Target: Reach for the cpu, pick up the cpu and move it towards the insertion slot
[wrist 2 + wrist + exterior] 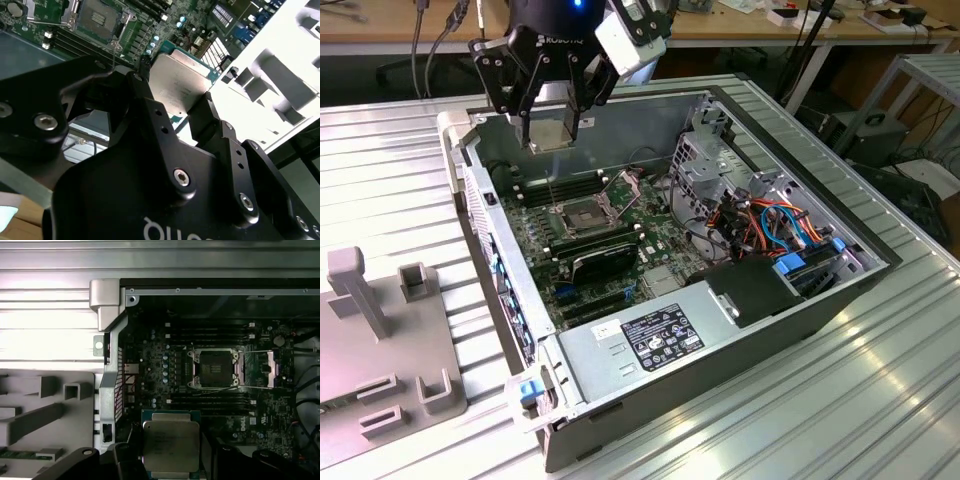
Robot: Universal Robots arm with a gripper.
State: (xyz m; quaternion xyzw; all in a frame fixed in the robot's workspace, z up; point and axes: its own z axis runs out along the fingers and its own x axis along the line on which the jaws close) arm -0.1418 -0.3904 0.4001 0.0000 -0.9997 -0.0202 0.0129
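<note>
While cpu (171,446) hangs gripped, first wrist view shows insertion slot (215,368) apart.

Bright overhead light glares off the ribbed silver metal table (880,380), washing it white in both wrist views; the open computer case's interior (210,340) looks dim, perhaps underexposed.

I see the cpu (171,445) with a dull, matt silver-beige metal face. The gripper (551,135) holding it looks like matt black metal. The insertion slot (214,368) has a shiny metal frame. The table (860,400) is ribbed, brushed metal.
</note>
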